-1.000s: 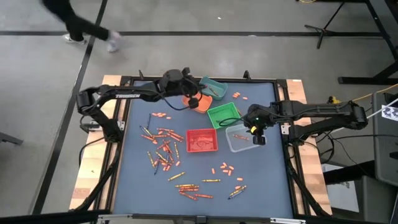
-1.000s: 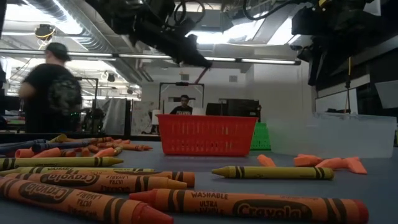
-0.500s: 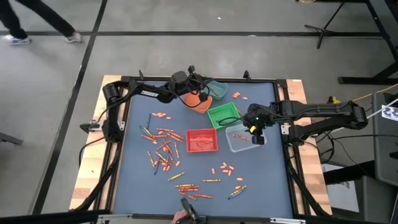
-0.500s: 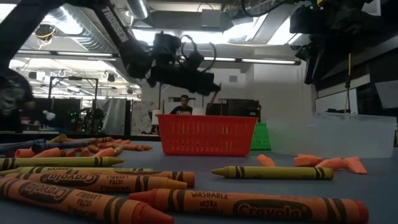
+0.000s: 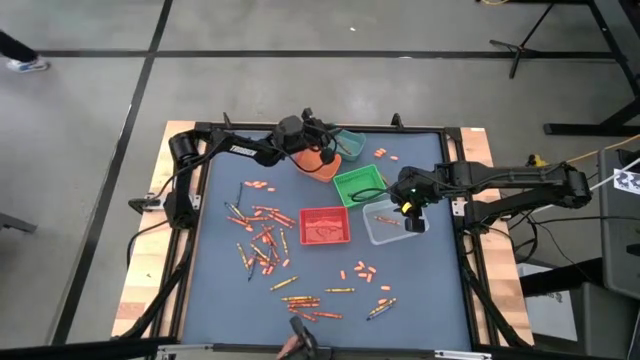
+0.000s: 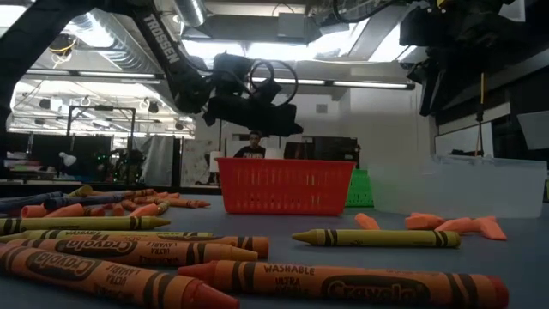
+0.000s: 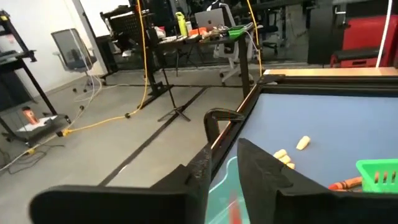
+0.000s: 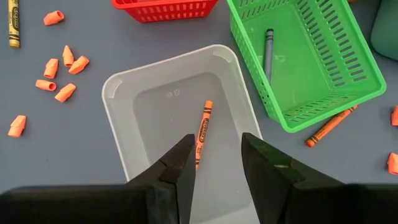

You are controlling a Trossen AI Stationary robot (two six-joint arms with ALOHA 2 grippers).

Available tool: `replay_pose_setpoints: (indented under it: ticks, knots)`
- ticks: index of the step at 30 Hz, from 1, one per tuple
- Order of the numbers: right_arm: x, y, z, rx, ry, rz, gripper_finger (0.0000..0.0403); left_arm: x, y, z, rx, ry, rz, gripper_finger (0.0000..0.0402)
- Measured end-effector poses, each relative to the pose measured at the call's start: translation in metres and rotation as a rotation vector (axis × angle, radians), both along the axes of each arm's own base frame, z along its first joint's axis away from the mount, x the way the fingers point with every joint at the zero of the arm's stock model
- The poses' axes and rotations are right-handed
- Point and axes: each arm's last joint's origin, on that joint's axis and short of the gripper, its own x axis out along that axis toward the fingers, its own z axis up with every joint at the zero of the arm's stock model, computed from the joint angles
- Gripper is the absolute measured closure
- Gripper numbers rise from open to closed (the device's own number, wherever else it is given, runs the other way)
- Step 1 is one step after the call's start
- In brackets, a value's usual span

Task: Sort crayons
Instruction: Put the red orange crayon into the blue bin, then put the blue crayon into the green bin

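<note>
Blue matting covers the table (image 5: 420, 300), and nearest me the crayons (image 5: 262, 238) lie scattered loose across it, with short orange stubs (image 5: 362, 271) just beyond. Mid-table stand a red bin (image 5: 324, 226), a green bin (image 5: 358, 186) holding a dark crayon (image 8: 268, 48), and a clear bin (image 8: 174, 118) with one orange crayon (image 8: 202, 129) inside. The right gripper (image 8: 214, 167) hangs over that clear bin, jaws parted and empty. At the far edge, the left gripper (image 5: 322, 152) has swung across to the orange bin (image 5: 318, 166) and teal bin (image 5: 346, 143); its fingers stood pinched a second ago and now show a gap, nothing between them. I'd guess a crayon was just dropped there.
</note>
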Motion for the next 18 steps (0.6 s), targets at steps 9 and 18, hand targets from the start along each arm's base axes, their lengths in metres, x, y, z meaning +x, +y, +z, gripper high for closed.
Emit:
replay_pose_setpoints:
  ticks: [9,18]
  knots:
    - [0.0,0.0,0.0,0.0,-0.001,0.0,0.0276,-0.009,-0.02,0.045,-0.099,-0.009,-0.022,0.0323]
    - [0.0,0.0,0.0,-0.002,-0.001,0.0,0.0276,-0.051,-0.074,0.097,-0.248,0.265,-0.091,0.0325]
